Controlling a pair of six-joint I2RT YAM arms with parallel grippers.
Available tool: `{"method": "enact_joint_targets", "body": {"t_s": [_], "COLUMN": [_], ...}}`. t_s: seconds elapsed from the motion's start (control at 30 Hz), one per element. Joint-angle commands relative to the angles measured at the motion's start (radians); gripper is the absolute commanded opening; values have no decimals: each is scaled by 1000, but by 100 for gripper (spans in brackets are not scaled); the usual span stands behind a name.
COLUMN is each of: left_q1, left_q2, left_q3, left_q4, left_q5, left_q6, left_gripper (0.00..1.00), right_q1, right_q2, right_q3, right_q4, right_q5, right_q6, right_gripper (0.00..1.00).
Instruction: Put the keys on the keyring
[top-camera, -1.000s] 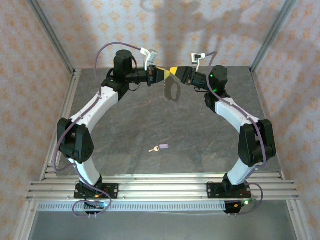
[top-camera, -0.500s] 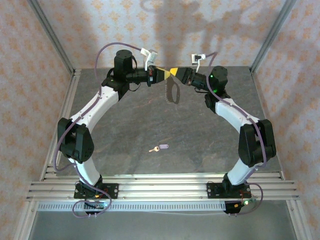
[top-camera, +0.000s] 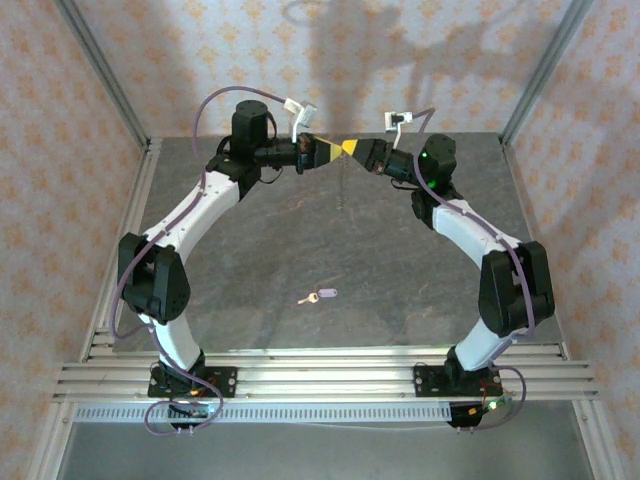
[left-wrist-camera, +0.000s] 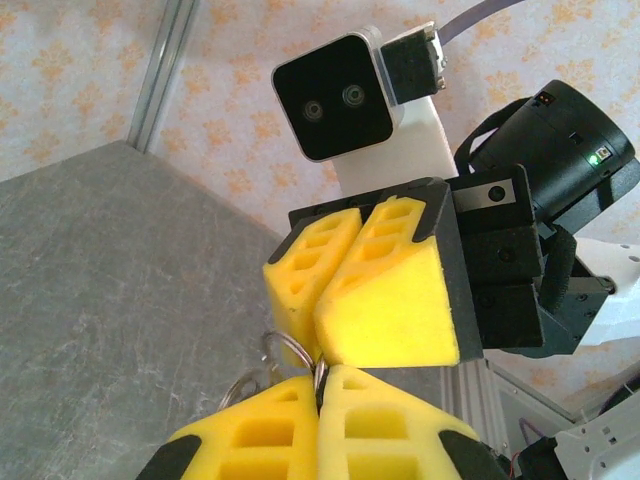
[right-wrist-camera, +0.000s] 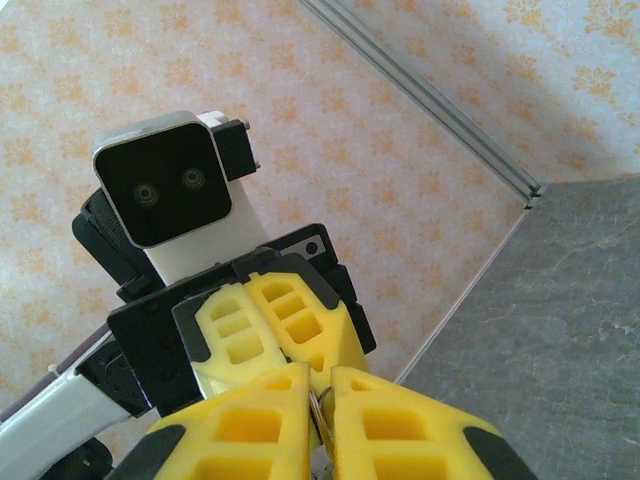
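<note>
Keyring: a second ago I saw its broad oval face. The keyring (top-camera: 342, 183) has since turned edge-on to my top camera and is now a thin line hanging towards the desk (top-camera: 300, 240).
Right jaws: their yellow tip has dropped a touch in the top view and is now level with the left tip.
Left jaws: nudged very slightly right.
</note>
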Motion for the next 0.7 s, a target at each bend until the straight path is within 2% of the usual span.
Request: {"method": "enact_joint_targets", "body": {"t_s": [0.0, 0.17, 0.37, 0.53, 0.63, 0.67], "left_q1": [-1, -1, 1, 1, 1, 1], "left_q2": [4, 6, 11, 14, 11, 10], "left_q3": [59, 62, 66, 73, 78, 83], "left_q4": [44, 45, 47, 49, 42, 29], "left_q5": [2, -3, -9, -9, -38, -56], "left_q6": [2, 2, -2, -12, -35, -43], "left_gripper": [0, 0, 0, 0, 0, 4], "right_q1": [11, 11, 12, 12, 12, 13], "right_q2": [-29, -24, -33, -39, -50, -56], "right_q3": [-19, -22, -46, -58, -70, -75], "right_q4": [22, 43, 54, 66, 73, 74], "right_q5": [-52, -67, -69, -57, -8, 14], "right_q6": [-5, 10, 10, 15, 15, 12], "right_gripper": [16, 19, 0, 0, 0, 0]}}
